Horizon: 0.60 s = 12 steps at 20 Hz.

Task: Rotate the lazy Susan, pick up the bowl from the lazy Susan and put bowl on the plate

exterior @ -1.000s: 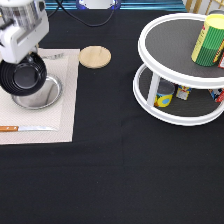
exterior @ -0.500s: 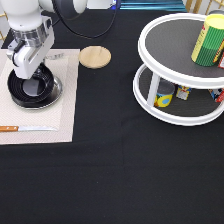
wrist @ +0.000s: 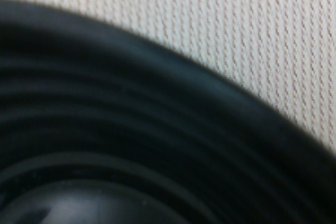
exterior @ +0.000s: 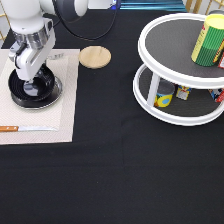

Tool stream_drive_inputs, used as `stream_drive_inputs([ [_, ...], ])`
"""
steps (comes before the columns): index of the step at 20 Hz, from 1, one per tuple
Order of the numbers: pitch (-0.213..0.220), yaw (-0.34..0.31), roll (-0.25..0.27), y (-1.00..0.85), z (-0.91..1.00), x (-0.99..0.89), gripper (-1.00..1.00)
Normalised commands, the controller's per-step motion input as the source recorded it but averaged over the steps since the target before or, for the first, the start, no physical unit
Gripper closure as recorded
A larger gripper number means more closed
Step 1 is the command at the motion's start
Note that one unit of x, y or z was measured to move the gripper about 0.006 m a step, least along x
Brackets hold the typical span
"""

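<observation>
At the exterior view's left, the gripper (exterior: pixel 27 75) hangs low over the black bowl (exterior: pixel 36 89), at its rim toward the view's top-left; I cannot tell whether it is spread or pinching the rim. The bowl sits on the silver plate (exterior: pixel 56 94), of which only a thin crescent of rim shows, on a beige placemat (exterior: pixel 60 120) with a knife (exterior: pixel 25 128) lying below.

The bowl looks stiff, light and probably slippery given its gloss; the thin raised rim seems the only sensible hold. It is glossy black, round, shallow, with concentric ridges (wrist: pixel 112 125) plain in the wrist view.

Further right lie a wooden coaster (exterior: pixel 95 56), then the 2-tier lazy Susan (exterior: pixel 165 112), which no longer carries a bowl, only cans and boxes.
</observation>
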Motion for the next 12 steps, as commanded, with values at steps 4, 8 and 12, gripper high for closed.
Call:
stream_drive_inputs([
  [4,0.212,0.014,-0.050,0.23,0.00,0.42,-1.00],
  [8,0.195,0.025,-0.016,0.04,0.02,0.40,-1.00],
  [12,0.163,0.037,0.000,-0.20,0.00,0.26,-1.00],
])
